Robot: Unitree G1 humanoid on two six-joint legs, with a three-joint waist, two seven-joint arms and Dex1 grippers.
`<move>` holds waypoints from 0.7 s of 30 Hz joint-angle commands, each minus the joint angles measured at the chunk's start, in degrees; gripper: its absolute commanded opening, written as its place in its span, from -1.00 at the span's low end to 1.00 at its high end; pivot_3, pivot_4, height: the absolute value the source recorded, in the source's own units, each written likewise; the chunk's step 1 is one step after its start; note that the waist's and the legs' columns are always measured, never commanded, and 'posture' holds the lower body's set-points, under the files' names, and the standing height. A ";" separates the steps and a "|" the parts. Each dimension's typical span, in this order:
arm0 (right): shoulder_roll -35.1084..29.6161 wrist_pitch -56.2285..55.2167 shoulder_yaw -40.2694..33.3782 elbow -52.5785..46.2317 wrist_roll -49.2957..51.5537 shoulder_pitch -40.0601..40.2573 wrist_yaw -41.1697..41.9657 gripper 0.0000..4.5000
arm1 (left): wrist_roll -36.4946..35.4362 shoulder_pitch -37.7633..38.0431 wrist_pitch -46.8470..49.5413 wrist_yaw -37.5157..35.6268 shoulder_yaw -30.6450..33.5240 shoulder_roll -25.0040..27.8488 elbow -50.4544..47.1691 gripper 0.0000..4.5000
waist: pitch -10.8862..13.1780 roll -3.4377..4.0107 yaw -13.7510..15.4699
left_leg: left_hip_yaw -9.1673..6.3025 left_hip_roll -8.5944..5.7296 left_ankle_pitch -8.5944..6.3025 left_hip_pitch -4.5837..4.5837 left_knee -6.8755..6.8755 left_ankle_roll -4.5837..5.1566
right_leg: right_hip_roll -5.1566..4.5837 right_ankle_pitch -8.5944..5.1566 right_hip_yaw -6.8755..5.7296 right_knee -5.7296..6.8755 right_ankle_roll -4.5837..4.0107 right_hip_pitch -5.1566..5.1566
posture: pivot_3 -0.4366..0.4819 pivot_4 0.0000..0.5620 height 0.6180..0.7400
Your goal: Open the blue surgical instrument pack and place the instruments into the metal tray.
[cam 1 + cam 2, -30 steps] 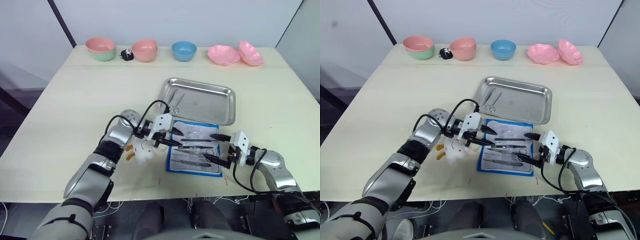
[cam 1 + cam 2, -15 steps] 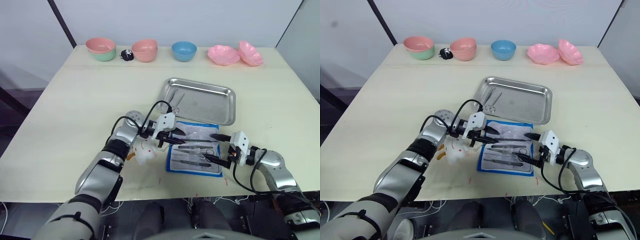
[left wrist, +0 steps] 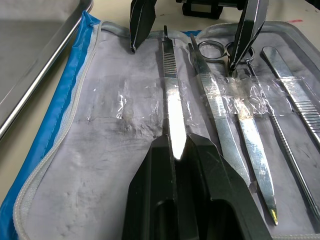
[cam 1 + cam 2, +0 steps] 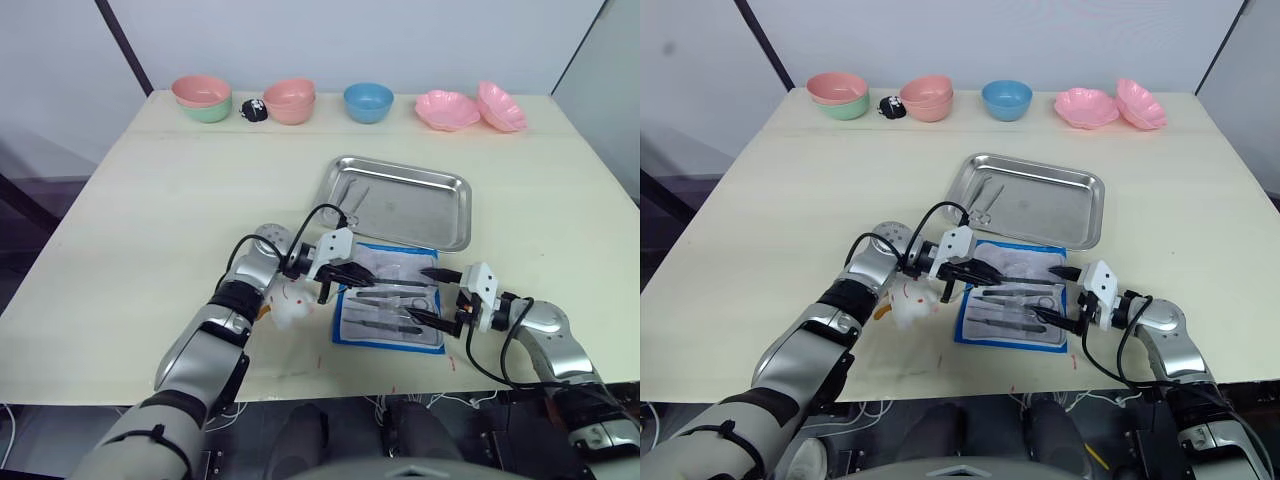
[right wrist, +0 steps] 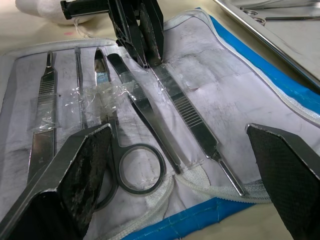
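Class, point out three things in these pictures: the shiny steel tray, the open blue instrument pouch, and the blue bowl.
Shiny rectangular steel tray (image 4: 420,205): left eye view, on its bare floor.
Open bright-blue fabric instrument pouch (image 4: 992,340): right eye view, on its blue near edge.
Round blue bowl (image 4: 368,101): left eye view, on its outer wall.

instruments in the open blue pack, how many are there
5, side by side in the blue pack: ridged handle pinched by left gripper nearest the tray, then forceps, scissors, thin probe, flat handle. None seems hidden.

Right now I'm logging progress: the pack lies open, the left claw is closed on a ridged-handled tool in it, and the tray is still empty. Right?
Not quite: the tray already holds scissors, as the left eye view shows. The pack lies open and the left claw is closed on the ridged-handled tool.
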 commanded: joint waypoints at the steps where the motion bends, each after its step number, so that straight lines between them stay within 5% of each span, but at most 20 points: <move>1: -0.59 3.57 3.34 6.09 -5.71 3.69 -1.76 1.00 | 0.58 0.06 2.24 -0.78 0.43 1.19 -4.01 -0.99 | 0.00 0.00 -0.01 | 0.00 0.00 0.00 0.00 0.00 0.00 | 0.00 0.00 0.00 0.00 0.00 0.00 | -0.05 -0.47 1.00; 21: -0.35 3.43 3.48 6.56 -5.77 3.50 -1.66 1.00 | -0.58 1.04 13.64 -4.93 1.29 9.79 -19.22 -0.99 | 0.04 0.05 -0.05 | -0.03 0.05 0.00 -0.01 -0.01 0.00 | -0.05 -0.01 0.00 -0.01 -0.02 -0.02 | -0.05 -0.47 1.00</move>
